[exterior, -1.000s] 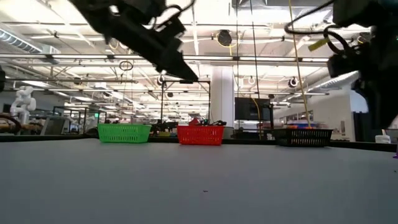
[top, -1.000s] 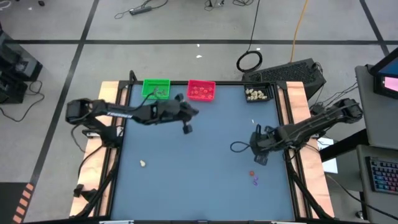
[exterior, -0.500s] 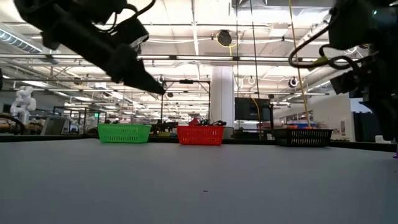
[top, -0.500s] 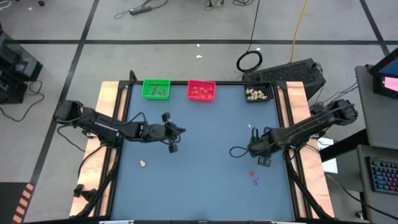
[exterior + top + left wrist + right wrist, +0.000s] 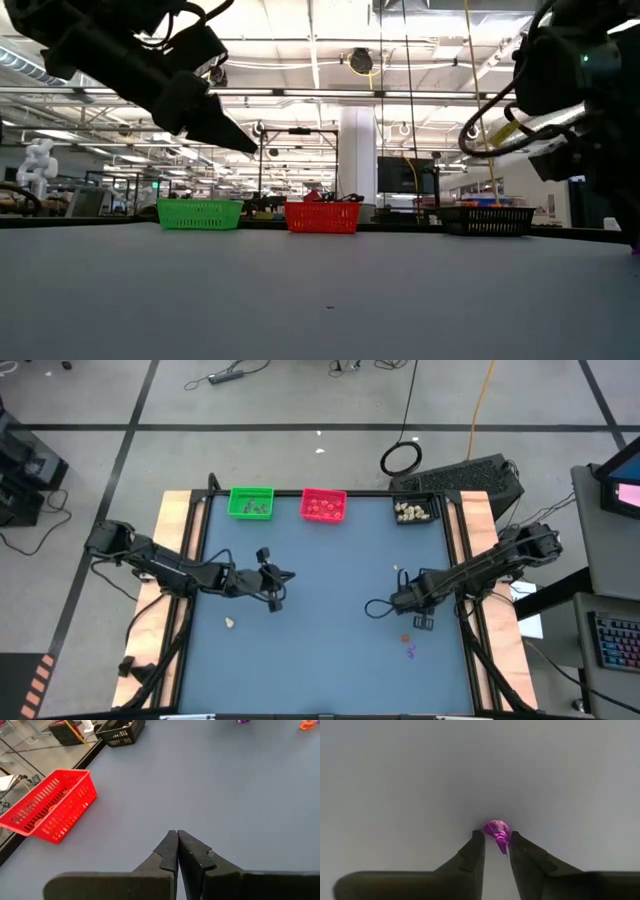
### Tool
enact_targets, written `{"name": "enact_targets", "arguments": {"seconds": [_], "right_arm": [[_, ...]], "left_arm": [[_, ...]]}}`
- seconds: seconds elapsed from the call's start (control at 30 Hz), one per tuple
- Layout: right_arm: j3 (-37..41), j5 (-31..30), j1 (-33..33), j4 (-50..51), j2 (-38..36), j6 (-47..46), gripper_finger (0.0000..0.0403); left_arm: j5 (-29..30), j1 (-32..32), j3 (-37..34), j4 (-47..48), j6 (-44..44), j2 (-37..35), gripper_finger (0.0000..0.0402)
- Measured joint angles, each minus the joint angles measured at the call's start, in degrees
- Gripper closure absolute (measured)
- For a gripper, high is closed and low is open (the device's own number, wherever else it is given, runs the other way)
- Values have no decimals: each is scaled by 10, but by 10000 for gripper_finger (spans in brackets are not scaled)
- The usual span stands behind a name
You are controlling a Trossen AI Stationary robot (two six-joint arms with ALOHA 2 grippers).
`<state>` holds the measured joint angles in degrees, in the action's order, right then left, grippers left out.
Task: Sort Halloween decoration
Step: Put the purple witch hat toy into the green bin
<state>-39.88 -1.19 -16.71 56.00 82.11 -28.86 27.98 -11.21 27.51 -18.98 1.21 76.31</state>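
Motion first, in the high view: the left hand [image 5: 274, 600] has swung away from the green tray [image 5: 250, 502] and red tray [image 5: 323, 505] at the far edge and now hangs over the worktop [image 5: 330, 580] left of centre, near a cream trinket [image 5: 230, 623] lying alone toward the near-left. The right hand [image 5: 421, 624] has stayed toward the near-right, just beside an orange trinket [image 5: 405, 638] and a purple one [image 5: 410, 652]; I judge both arms are between drop-off and the next pick. The black tray [image 5: 416, 511] holds cream pieces. The low view adds height: the left hand [image 5: 235, 137] is well above the surface with nothing at its tip, while the right arm is cut by the frame edge. The left wrist view settles it: fingers [image 5: 170, 851] pressed together, empty, with the red tray [image 5: 52, 805] off to one side. The right wrist view shows what no other does: a purple trinket [image 5: 497, 829] sits between the fingertips [image 5: 476, 847], which have narrowed around it, but whether they grip it yet I cannot tell.
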Motion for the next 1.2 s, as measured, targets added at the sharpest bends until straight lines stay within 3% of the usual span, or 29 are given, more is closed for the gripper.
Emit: {"name": "enact_targets", "arguments": {"seconds": [0.27, 0.7, 0.87, 1.07, 1.2], "right_arm": [[-1, -4, 0, -5, 15, 28, 396], [-48, -20, -11, -61, -58, 13, 402], [-71, -64, 0, -157, -54, 29, 402], [-72, -68, 39, -332, -16, 72, 403], [-72, -85, 72, -464, 31, 119, 403]], "left_arm": [[12, -15, 0, 0, 4, 0, 384], [41, -55, 0, 15, 33, -9, 384], [55, -77, 0, 59, 50, -46, 384], [69, -100, -2, 146, 80, -125, 384], [68, -112, -45, 144, 93, -199, 384]]}}
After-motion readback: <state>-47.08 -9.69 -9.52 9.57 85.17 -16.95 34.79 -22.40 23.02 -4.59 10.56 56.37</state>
